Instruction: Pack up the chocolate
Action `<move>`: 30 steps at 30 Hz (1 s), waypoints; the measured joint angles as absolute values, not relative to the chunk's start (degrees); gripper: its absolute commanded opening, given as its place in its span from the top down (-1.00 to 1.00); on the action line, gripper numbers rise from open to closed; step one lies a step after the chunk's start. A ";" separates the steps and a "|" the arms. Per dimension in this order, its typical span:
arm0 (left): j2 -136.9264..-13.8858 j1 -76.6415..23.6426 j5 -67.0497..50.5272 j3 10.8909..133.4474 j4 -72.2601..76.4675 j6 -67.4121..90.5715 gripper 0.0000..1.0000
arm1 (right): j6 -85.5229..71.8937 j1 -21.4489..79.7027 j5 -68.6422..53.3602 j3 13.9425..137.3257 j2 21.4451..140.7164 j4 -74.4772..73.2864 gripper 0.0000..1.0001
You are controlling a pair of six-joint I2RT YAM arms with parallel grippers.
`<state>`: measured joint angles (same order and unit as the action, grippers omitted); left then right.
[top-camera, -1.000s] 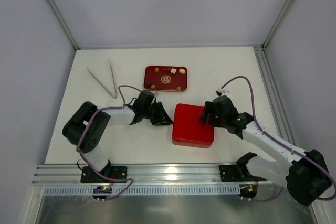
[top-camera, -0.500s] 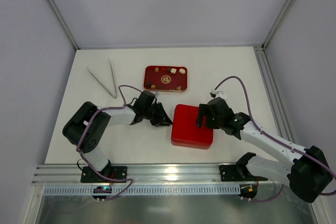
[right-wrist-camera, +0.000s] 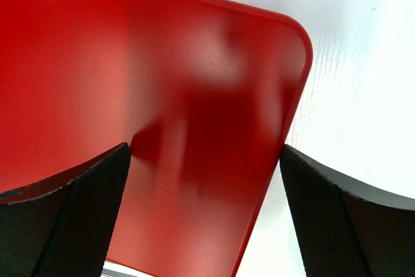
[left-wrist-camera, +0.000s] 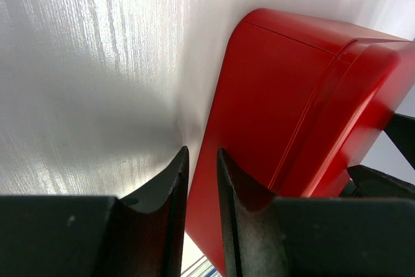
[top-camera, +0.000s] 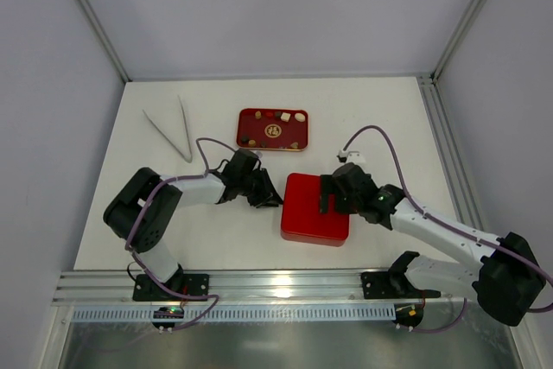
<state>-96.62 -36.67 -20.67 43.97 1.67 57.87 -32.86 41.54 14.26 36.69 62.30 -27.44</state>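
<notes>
The chocolate [top-camera: 283, 116], several small brown, tan and cream pieces, lies in a shallow red tray [top-camera: 243, 127] at the back centre. A closed red square box [top-camera: 304, 218] sits in front of it and also shows in the left wrist view [left-wrist-camera: 272, 108] and the right wrist view [right-wrist-camera: 130, 76]. My left gripper [top-camera: 275, 197] [left-wrist-camera: 202, 154] is low on the table, its tips against the box's left side, nearly shut with nothing between the fingers. My right gripper [top-camera: 333, 199] [right-wrist-camera: 204, 150] is open wide just above the lid's right part.
Metal tongs [top-camera: 183, 131] lie on the white table at the back left. An aluminium rail [top-camera: 259, 283] runs along the near edge. Grey walls close in the left, back and right sides.
My right gripper has moved left, further over the red box, and the box has slid slightly left. The left gripper has stayed against the box's left side.
</notes>
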 measured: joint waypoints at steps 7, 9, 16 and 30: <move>-96.57 -36.69 -19.68 44.14 0.54 57.41 0.43 | -33.32 41.56 14.74 38.11 64.62 -27.51 -0.94; -96.42 -36.69 -19.51 44.14 0.34 56.95 0.37 | -33.56 41.56 14.94 38.92 65.63 -27.68 -0.97; -94.24 -36.62 -18.06 44.14 -2.09 54.96 0.14 | -33.93 40.75 14.20 39.70 66.43 -28.25 -0.99; -86.83 -30.24 -17.74 45.12 -8.08 50.33 -0.16 | -33.26 37.34 7.60 39.70 68.10 -25.85 -0.99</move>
